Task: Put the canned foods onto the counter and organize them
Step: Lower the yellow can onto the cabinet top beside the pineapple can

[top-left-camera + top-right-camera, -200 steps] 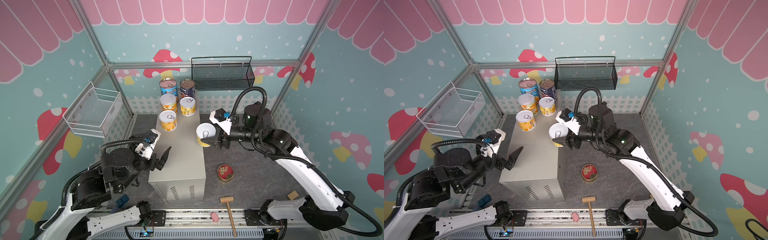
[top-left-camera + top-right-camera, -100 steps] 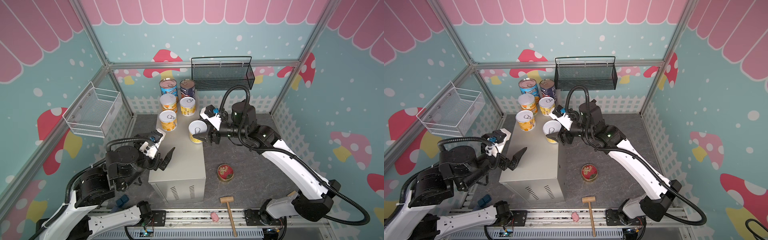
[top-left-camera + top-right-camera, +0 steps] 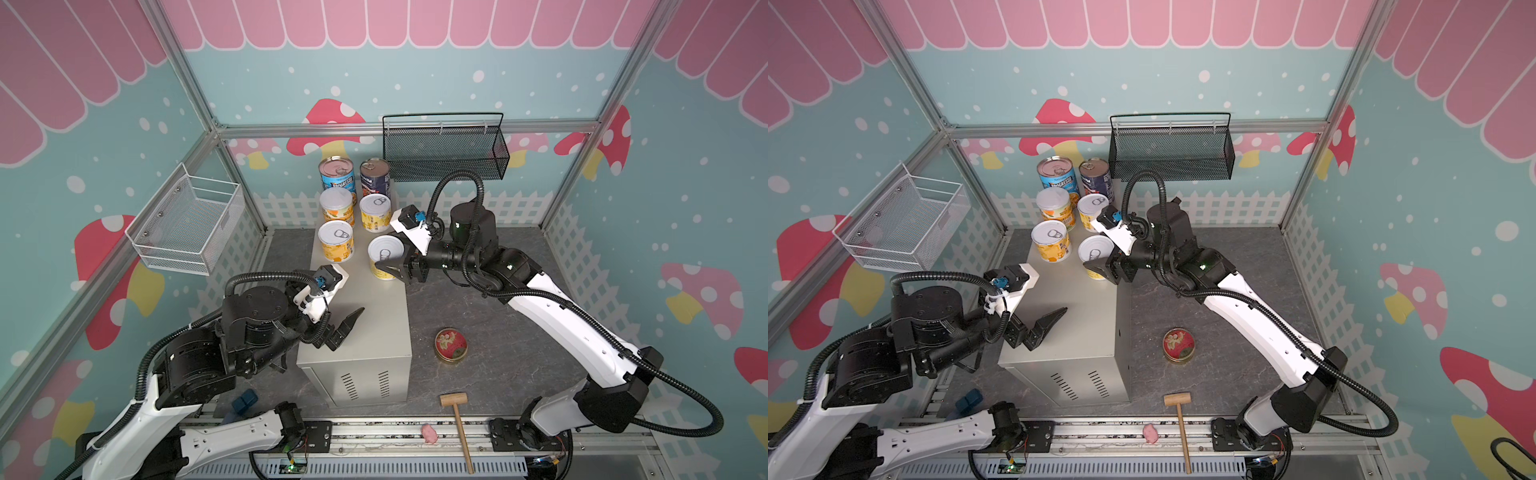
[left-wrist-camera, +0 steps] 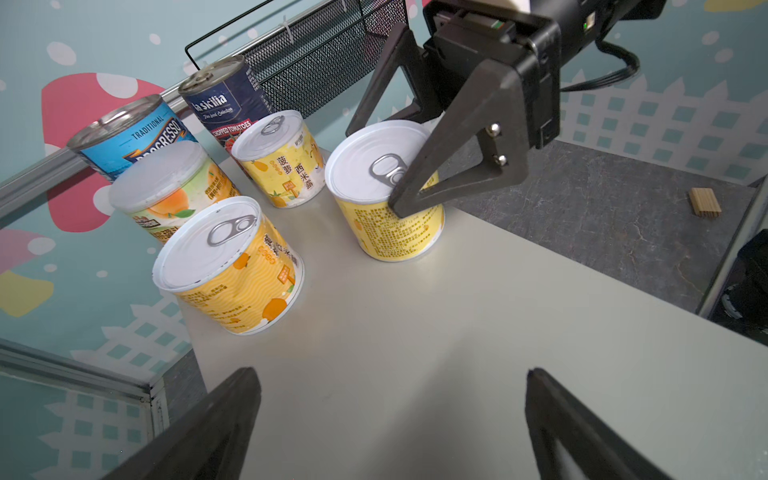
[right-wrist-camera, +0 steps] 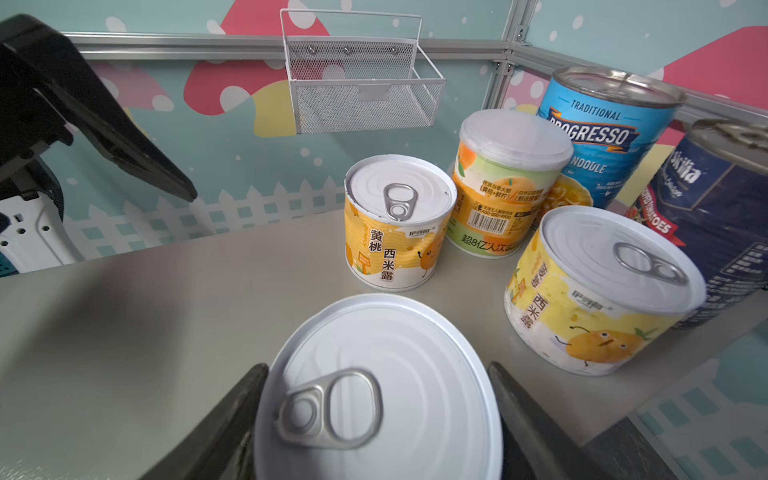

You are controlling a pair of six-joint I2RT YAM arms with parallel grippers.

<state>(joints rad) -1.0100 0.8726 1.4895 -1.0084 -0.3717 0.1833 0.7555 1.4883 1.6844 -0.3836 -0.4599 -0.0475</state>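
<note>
**Right gripper, placing.** My right gripper (image 4: 376, 168) clamps the yellow can (image 4: 390, 232) by its sides, its base at or just touching the counter (image 4: 457, 332). My left gripper (image 3: 344, 328) gapes wide and empty.

**Hazards.** The counter's edge lies just behind my right jaws, so a skewed release could tip the can off. A neighbouring can (image 5: 399, 224) stands just ahead and could be bumped by overreach.

I work in a robot lab cell dressed as a toy shop: aluminium frame (image 3: 266, 132), printed mushroom-and-awning walls (image 3: 415, 70), mounting rail (image 3: 374, 432) in front.
</note>
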